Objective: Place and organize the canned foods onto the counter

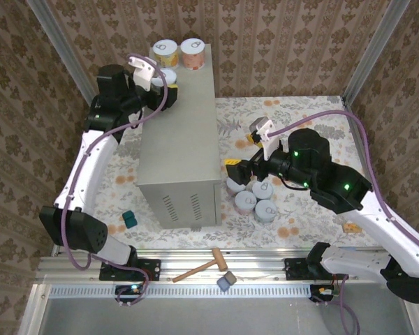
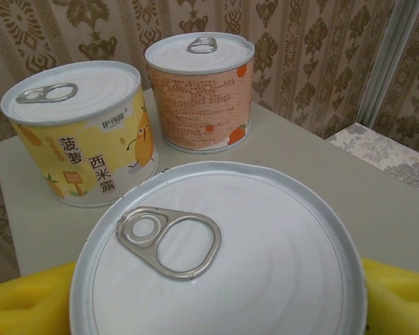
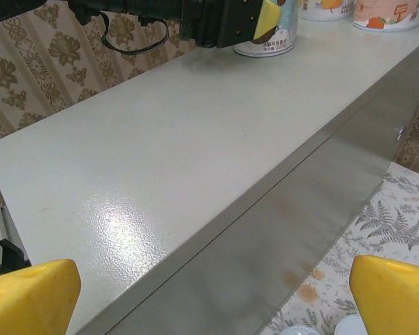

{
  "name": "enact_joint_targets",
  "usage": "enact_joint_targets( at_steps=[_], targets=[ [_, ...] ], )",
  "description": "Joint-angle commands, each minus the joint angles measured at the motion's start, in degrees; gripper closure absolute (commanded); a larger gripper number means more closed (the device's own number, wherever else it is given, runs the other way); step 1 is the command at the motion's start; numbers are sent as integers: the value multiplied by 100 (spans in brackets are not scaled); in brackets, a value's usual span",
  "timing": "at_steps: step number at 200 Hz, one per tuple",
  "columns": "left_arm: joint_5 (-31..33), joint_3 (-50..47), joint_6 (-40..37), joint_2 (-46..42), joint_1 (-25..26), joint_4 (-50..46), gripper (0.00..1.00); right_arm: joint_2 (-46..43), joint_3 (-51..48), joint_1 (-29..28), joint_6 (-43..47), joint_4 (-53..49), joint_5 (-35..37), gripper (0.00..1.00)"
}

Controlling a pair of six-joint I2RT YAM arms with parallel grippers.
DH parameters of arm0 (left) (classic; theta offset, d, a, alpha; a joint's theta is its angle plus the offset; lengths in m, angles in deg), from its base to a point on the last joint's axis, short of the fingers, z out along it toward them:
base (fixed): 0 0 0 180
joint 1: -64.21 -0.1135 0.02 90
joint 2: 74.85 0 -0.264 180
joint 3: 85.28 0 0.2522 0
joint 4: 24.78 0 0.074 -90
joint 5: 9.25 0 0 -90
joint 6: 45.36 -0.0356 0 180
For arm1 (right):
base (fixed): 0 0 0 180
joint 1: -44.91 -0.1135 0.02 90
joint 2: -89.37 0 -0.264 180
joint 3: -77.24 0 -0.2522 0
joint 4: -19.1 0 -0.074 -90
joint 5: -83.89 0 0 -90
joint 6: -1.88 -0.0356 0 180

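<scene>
The counter (image 1: 178, 132) is a tall beige box in the middle. At its far end stand a yellow-labelled can (image 2: 84, 132) and an orange-labelled can (image 2: 199, 91). A third can (image 2: 220, 255) stands on the counter top just in front of them, between the yellow fingers (image 2: 28, 300) of my left gripper (image 1: 165, 82). The pads flank it on both sides, and whether they press on it is hidden by the lid. Several more cans (image 1: 255, 199) sit on the floral floor to the right of the counter. My right gripper (image 1: 241, 171) hovers open beside them, facing the counter's side, with nothing between its fingers (image 3: 394, 293).
A wooden mallet (image 1: 202, 267) and a grey block (image 1: 227, 281) lie on the rail at the near edge. A small teal block (image 1: 129, 220) sits to the counter's left, and a yellow piece (image 1: 350, 227) at the right. Patterned walls close in the floor.
</scene>
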Motion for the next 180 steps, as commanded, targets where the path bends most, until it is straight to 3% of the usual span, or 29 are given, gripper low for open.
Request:
enact_joint_targets(
  at_steps=[1,63,140,180],
  targets=[
    [-195,82,141,-69,-42,338,17,54,53,-35,-24,260,-28,0],
    [76,-744,212,-579,-44,589,11,346,350,-37,41,168,-163,0],
    [53,-945,204,-539,-119,872,24,413,353,-47,-93,267,-259,0],
    [28,-772,167,-250,-129,950,26,412,328,-41,-105,250,-190,0]
  ],
)
